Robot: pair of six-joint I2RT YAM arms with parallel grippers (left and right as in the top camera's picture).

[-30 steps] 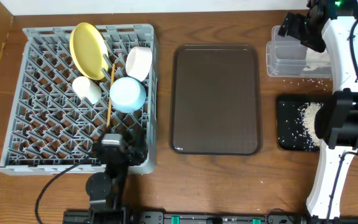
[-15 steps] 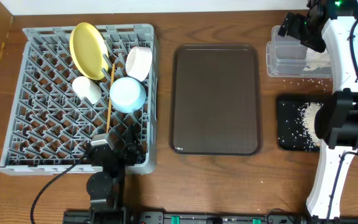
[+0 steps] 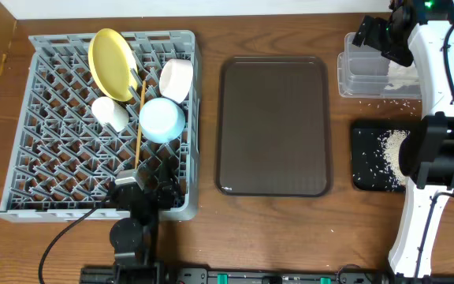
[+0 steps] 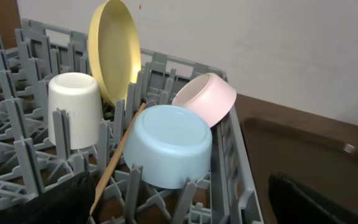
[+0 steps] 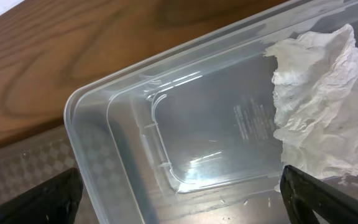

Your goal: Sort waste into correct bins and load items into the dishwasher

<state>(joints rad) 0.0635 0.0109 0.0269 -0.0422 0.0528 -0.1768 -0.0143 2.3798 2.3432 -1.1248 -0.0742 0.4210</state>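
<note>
My right gripper [image 3: 373, 38] hangs to the right of the brown tray [image 3: 274, 126], beyond its far corner, directly over the clear tub [image 5: 86, 106]. Its jaws are spread wide with nothing between them. The napkin [image 5: 316, 124] lies inside the tub, at the end farther from the brown tray, below the jaws and untouched. The black tray [image 3: 365, 158] sits right of the brown tray's near half and carries the rice [image 3: 391, 146]. In my judgement the next move concerns the loose grains [image 3: 392, 102] on the table [image 3: 290, 229]. They lie right of the brown tray, level with its far half, in a thin band running left to right (the band has no single long axis to pinch along). From my right gripper they lie toward me and downward, so this arm is clearly the nearer. My left gripper [image 3: 154, 189] sits left of the brown tray, at the near edge of the rack [image 3: 53, 158], with its jaws also spread and holding nothing. The rack holds the plate [image 3: 110, 54], cup [image 3: 110, 113], blue bowl [image 3: 162, 120], pink bowl [image 3: 176, 79] and chopsticks [image 3: 139, 118]. I cannot see the snack wrapper in any view.
</note>
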